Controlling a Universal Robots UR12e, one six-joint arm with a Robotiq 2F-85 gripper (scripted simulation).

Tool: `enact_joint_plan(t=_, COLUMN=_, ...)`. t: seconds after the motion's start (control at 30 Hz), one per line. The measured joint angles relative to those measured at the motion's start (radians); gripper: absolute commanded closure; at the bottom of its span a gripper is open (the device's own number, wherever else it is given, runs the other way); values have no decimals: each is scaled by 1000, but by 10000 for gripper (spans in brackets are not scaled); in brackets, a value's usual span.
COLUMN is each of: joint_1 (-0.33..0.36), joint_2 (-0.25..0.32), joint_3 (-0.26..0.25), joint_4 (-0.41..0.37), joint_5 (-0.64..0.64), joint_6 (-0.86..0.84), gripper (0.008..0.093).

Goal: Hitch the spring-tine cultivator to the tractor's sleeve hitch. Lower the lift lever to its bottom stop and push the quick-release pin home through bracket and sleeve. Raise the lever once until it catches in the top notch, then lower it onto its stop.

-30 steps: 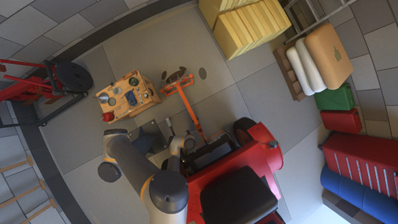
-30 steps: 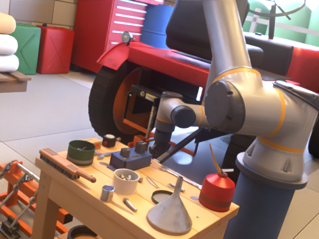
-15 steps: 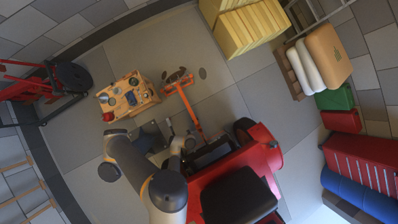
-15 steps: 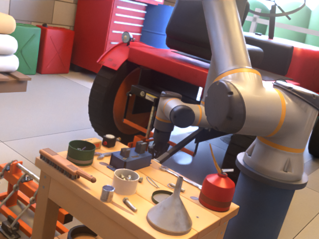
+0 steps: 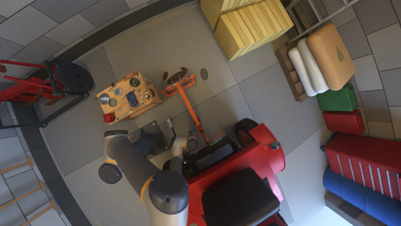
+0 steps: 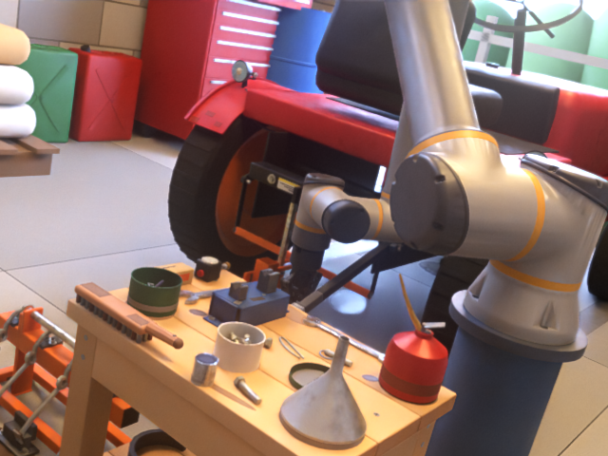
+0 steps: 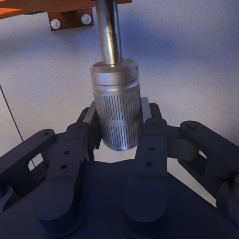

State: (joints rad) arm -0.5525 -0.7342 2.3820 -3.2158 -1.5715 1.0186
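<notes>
The quick-release pin's knurled metal knob (image 7: 117, 107) sits between my gripper's (image 7: 118, 119) two fingers, which clamp it from both sides. Its bright shaft (image 7: 109, 34) runs on from the knob toward an orange bracket (image 7: 45, 5) with a bolted plate. My gripper (image 6: 299, 289) hangs low behind the red tractor (image 6: 344, 118), just past the workbench's far edge. The orange cultivator drawbar (image 5: 191, 109) runs across the floor from its tine frame (image 5: 178, 84) to the tractor's rear. The slim lift lever (image 6: 286, 230) stands close beside my wrist.
Behind the work are the tractor's big rear wheel (image 6: 211, 196) and black hitch frame (image 6: 270, 181). A wooden workbench (image 6: 235, 363) with a funnel, a red oil can, cups and a blue block stands close in front. The arm's base (image 6: 496, 392) is at the right.
</notes>
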Motion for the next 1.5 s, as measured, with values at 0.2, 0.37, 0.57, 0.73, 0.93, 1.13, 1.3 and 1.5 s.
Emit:
enact_joint_plan(t=0.2, joint_1=2, joint_2=0, joint_3=-3, joint_4=4, joint_5=0, joint_6=2, gripper=934)
enact_joint_plan(t=0.37, joint_1=4, joint_2=-1, joint_3=-6, joint_4=7, joint_5=0, joint_6=4, gripper=934)
enact_joint_plan(t=0.57, joint_1=6, joint_2=-1, joint_3=-10, joint_4=11, joint_5=0, joint_6=6, gripper=934)
enact_joint_plan(t=0.73, joint_1=7, joint_2=-2, joint_3=-13, joint_4=14, joint_5=0, joint_6=7, gripper=934)
enact_joint_plan(t=0.93, joint_1=9, joint_2=-2, joint_3=-16, joint_4=18, joint_5=0, joint_6=9, gripper=934)
enact_joint_plan(t=1.13, joint_1=11, joint_2=-2, joint_3=-20, joint_4=22, joint_5=0, joint_6=11, gripper=934)
enact_joint_plan(t=1.3, joint_1=13, joint_2=-2, joint_3=-23, joint_4=25, joint_5=0, joint_6=13, gripper=934)
enact_joint_plan(t=1.5, joint_1=15, joint_2=-3, joint_3=-26, joint_4=29, joint_5=0, joint_6=15, gripper=934)
